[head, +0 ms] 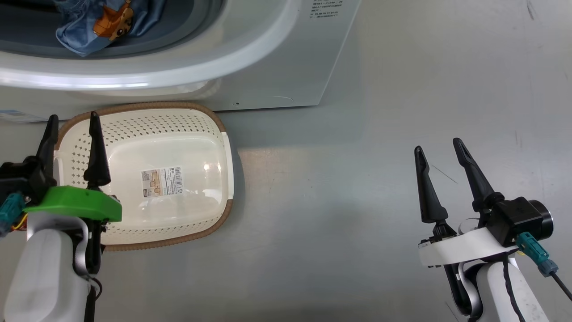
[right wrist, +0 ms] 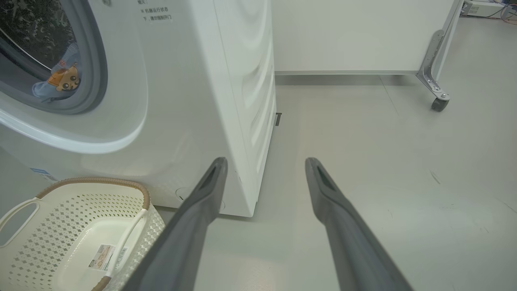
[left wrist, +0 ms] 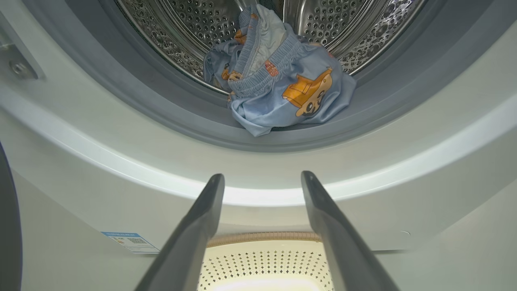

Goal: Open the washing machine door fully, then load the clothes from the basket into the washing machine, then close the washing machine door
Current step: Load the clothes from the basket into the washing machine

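Note:
The washing machine point(head: 286, 67) stands open at the top of the head view, its white front ring and grey gasket showing. The light blue clothes point(left wrist: 282, 89) with orange cartoon prints lie at the drum mouth, partly resting on the gasket; they show too as clothes point(head: 96, 22) and clothes point(right wrist: 60, 81). The cream basket point(head: 214, 129) sits on the floor before the machine, with just a barcode sticker inside. My left gripper point(head: 73, 123) hovers open over the basket's left side. My right gripper point(head: 440, 150) stands open above bare floor. A dark curved edge point(left wrist: 8, 226) at far left may be the door.
A white panel on a castor wheel point(right wrist: 438, 103) stands behind the machine to the right. A blue label point(left wrist: 131, 241) sits low on the machine front. Grey floor point(head: 357, 188) spreads to the right of the basket.

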Motion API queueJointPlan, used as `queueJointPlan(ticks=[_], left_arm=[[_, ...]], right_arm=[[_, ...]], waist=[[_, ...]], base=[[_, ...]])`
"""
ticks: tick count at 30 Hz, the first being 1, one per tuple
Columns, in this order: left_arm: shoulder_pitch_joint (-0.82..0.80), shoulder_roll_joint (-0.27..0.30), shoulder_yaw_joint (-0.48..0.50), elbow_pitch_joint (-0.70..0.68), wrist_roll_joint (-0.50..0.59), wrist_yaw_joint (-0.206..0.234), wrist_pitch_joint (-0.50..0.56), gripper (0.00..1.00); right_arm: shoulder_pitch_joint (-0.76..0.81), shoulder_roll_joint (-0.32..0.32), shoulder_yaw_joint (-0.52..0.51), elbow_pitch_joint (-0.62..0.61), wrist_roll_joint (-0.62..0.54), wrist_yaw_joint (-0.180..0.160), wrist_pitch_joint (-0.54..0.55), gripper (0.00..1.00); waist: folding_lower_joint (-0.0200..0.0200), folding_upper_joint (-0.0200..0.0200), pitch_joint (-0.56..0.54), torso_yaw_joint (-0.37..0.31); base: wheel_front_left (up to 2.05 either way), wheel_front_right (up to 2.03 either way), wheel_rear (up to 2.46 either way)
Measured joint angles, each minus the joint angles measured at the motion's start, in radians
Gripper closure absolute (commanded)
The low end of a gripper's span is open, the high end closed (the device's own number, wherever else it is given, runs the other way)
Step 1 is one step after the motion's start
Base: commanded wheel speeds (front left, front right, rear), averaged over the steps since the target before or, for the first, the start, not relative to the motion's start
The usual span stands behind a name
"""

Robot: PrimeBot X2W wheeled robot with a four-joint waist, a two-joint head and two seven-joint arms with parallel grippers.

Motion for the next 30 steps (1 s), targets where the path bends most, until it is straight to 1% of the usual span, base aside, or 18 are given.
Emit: queueJointPlan(ticks=[8,15,20,24,30], left_arm=[[0.12,-0.003,0.038,-0.118,-0.014,0.0,0.0,0.0],[0.202,-0.028,0.042,-0.232,-0.029,0.0,0.0,0.0],[0.258,-0.028,0.04,-0.276,-0.037,-0.002,0.0,0.0],[0.274,-0.03,0.043,-0.305,-0.053,-0.004,0.0,0.0],[0.27,-0.022,0.046,-0.338,-0.06,-0.005,0.0,0.0]], right_arm=[[0.002,-0.001,-0.014,-0.004,-0.007,0.005,0.0,0.0],[0.006,-0.004,-0.034,-0.008,-0.014,0.009,0.0,0.0],[0.009,-0.004,-0.034,-0.015,-0.024,0.01,0.0,0.0],[0.008,-0.003,-0.03,-0.018,-0.025,0.017,0.0,0.0],[0.004,-0.003,-0.008,-0.014,-0.033,0.019,0.0,0.0]], waist=[[0.0,0.0,-0.005,0.003],[0.0,0.0,-0.002,0.005],[0.0,0.0,0.003,0.005],[0.0,0.0,0.006,0.003],[0.0,0.0,-0.002,-0.011]], base=[[0.0,0.0,0.0],[0.0,0.0,0.0],[0.0,0.0,0.0],[0.0,0.0,0.0],[0.0,0.0,0.0]])
